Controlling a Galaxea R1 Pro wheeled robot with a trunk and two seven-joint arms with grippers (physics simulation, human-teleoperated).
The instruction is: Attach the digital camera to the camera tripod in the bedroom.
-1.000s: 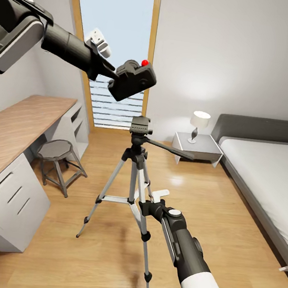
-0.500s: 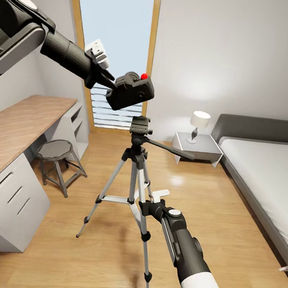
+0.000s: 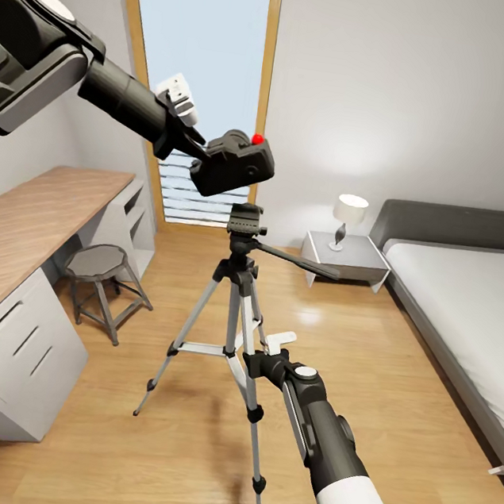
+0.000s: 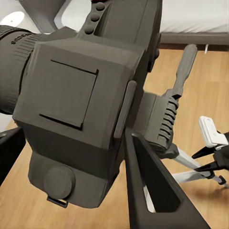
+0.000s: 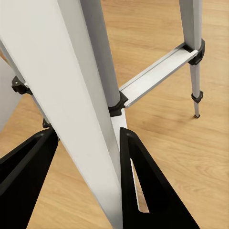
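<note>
The digital camera, black with a red button on top, hangs tilted just above the black head of the camera tripod. My left gripper is shut on the camera from its left side. In the left wrist view the camera sits between the fingers, with the tripod's pan handle behind it. The tripod stands on the wood floor on three silver legs. My right gripper is shut on one leg, about midway up. That leg runs between the black fingers in the right wrist view.
A wooden desk with white drawers runs along the left, a round grey stool beside it. A grey bed and a nightstand with a lamp stand at the right. A tall window is behind the tripod.
My left arm has lowered the camera toward the tripod head and shifted it slightly right. The right arm and the tripod have not moved.
</note>
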